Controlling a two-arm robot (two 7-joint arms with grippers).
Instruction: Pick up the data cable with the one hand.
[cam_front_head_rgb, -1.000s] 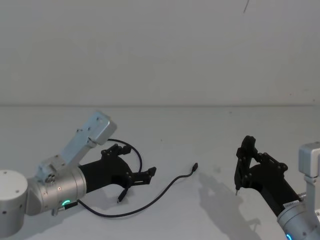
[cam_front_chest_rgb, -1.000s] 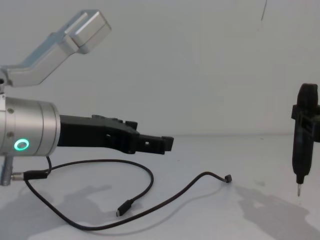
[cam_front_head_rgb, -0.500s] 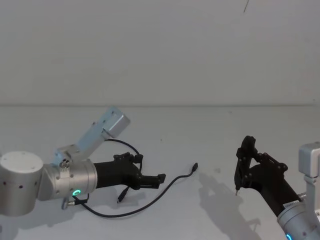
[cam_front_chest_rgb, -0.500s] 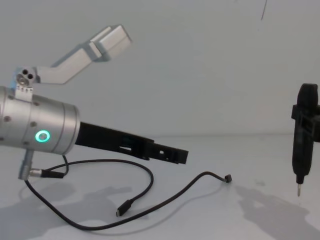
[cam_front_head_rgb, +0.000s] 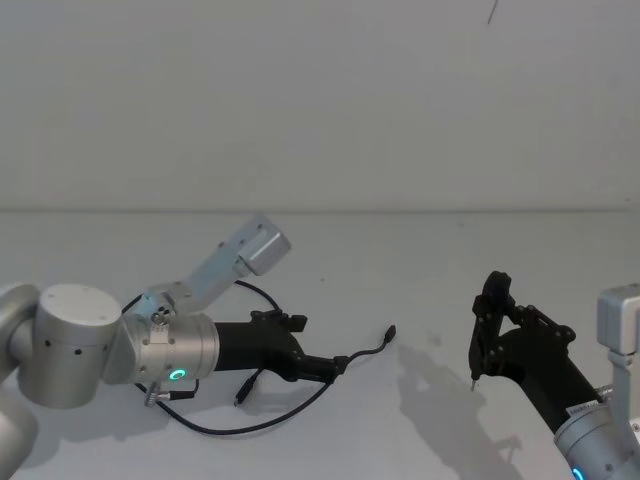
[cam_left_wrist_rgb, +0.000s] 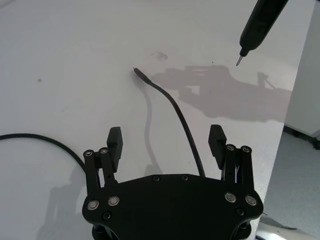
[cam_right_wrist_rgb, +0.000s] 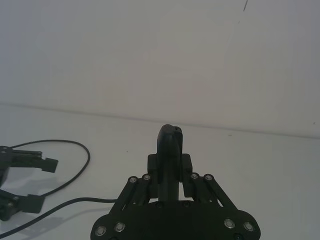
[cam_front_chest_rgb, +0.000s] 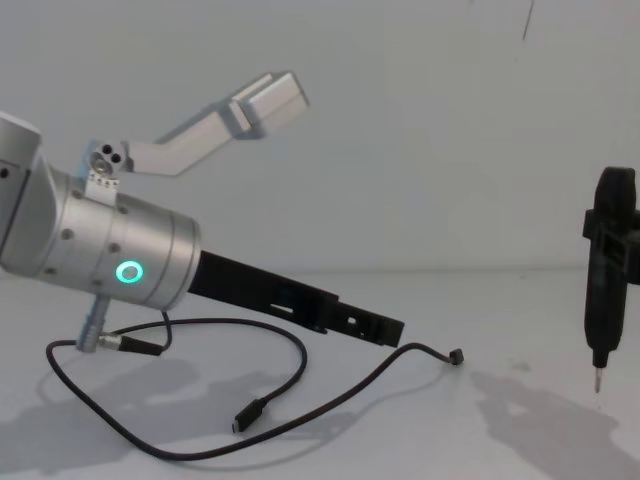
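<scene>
Your left end effector (cam_left_wrist_rgb: 166, 135), wide open and empty, straddles the cable (cam_left_wrist_rgb: 176, 112) at 7 o'clock, with grasp and lift left to do; the right end effector (cam_front_head_rgb: 478, 360) sits closed at 4 o'clock.

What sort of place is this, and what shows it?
Likely a robot lab bench: a plain white table, the left gripper open over a data cable, the right gripper holding a black tool upright.

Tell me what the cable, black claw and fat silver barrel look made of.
The cable: thin, black, bends in loose curves, likely rubber or plastic sheath. The left gripper: matte black, sharp-edged, probably hard plastic. The silver barrel: smooth satin sheen with small screws, looks like metal.
</scene>
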